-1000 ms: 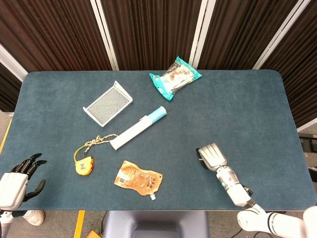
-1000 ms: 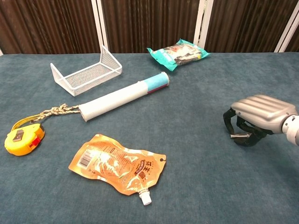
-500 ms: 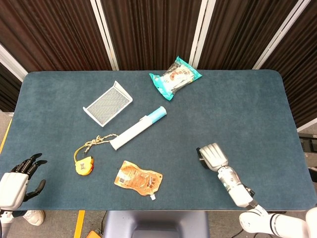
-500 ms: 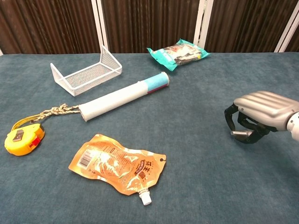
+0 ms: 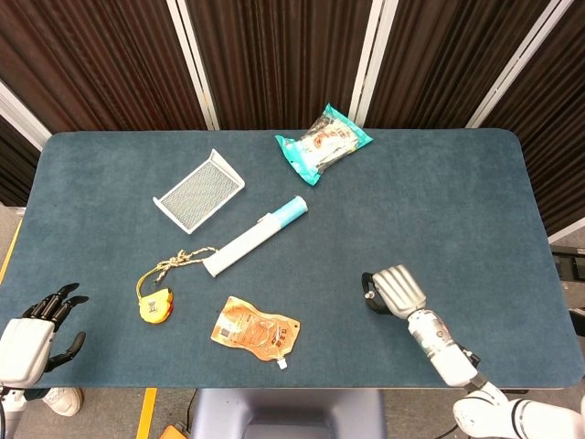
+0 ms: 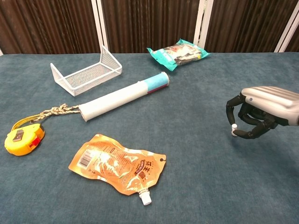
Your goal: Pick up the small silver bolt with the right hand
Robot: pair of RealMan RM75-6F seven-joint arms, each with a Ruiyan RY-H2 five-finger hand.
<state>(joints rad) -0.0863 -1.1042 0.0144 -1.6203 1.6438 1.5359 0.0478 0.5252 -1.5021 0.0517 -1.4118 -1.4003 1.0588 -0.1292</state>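
Note:
My right hand (image 6: 264,109) hovers just above the table at the right, palm down with its fingers curled under. It pinches the small silver bolt (image 6: 234,129) between its dark fingertips (image 6: 244,134), and the bolt is off the cloth. The head view shows the same right hand (image 5: 395,288) near the table's front right, with the bolt (image 5: 369,294) barely visible at its left edge. My left hand (image 5: 35,329) hangs off the front left corner, fingers apart and holding nothing.
An orange pouch (image 6: 117,166) lies front centre and a yellow tape measure (image 6: 23,136) with a cord lies at the left. A white tube with a teal end (image 6: 122,98), a white wire basket (image 6: 86,72) and a teal snack bag (image 6: 177,52) lie further back.
The right hand has closed on the bolt and risen a little, drawing back toward the right. The bolt has left the table with it. The left hand has not moved.

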